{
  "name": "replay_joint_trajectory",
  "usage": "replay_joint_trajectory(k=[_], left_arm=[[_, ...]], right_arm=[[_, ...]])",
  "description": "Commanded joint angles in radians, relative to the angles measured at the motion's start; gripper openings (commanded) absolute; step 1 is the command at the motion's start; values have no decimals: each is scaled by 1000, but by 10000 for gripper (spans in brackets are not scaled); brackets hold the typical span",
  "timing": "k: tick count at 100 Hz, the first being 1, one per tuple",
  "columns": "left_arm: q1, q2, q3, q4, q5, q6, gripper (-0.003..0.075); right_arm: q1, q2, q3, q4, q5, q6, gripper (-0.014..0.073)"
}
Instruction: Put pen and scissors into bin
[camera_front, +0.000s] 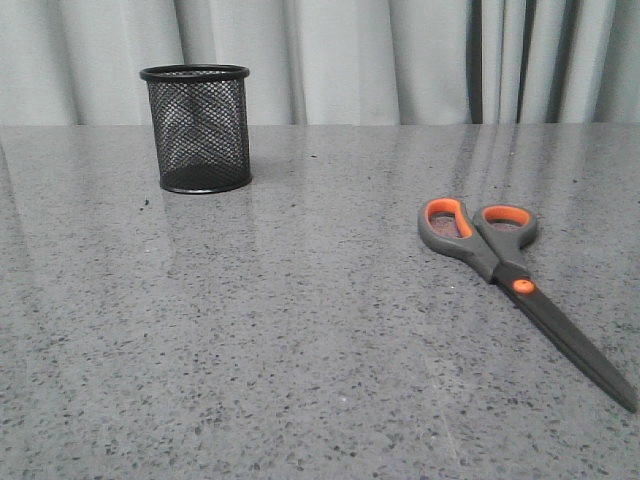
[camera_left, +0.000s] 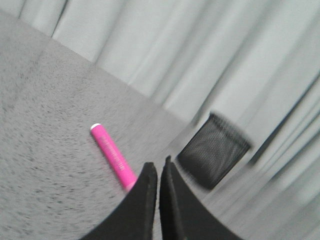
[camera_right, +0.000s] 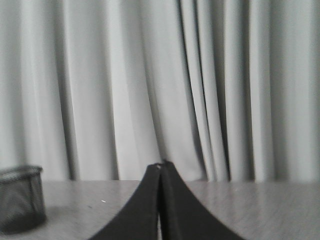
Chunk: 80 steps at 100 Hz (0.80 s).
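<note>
- Black wire-mesh bin (camera_front: 196, 128): stands upright at the far left of the speckled grey table (camera_front: 300, 350); no pen or scissors show through the mesh, so neither item appears deposited.
- Scissors (camera_front: 510, 280): lie flat at the right, well apart from the bin, grey handles with orange-lined loops toward the curtain (camera_front: 400, 60), closed blades pointing toward the camera and the right edge.
- Magenta pen (camera_left: 112, 156): seen only in the left wrist view, lying on the table with its plain magenta end away from the fingers; its near end passes behind the left gripper (camera_left: 159, 172).
- Left gripper: fingers together, nothing between them. Right gripper (camera_right: 160, 170): fingers likewise together, raised, facing the curtain.
- Step in hand (judged): grasping the pen with the left arm. Spread the fingers first, descend astride the barrel across its long axis, near mid-length, then close; a grip near one end risks the pen pivoting before it reaches the bin's rim.
</note>
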<state>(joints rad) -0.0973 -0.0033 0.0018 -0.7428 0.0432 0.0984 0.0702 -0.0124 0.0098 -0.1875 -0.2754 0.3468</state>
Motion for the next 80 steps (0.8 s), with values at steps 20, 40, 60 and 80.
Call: replay_joint_trajectory(k=[20, 40, 60, 80], left_arm=[[-3, -25, -37, -159, -55, 18, 43], [-3, 151, -257, 55, 94, 33, 384], [8, 541, -513, 136, 304, 31, 360], [53, 905, -788, 212, 486, -62, 304]], right_arm=[[-6, 3, -91, 316, 96, 40, -68], [-6, 163, -303, 267, 371, 39, 41], [-6, 368, -500, 267, 621, 39, 422], [-6, 480, -579, 286, 790, -34, 444]])
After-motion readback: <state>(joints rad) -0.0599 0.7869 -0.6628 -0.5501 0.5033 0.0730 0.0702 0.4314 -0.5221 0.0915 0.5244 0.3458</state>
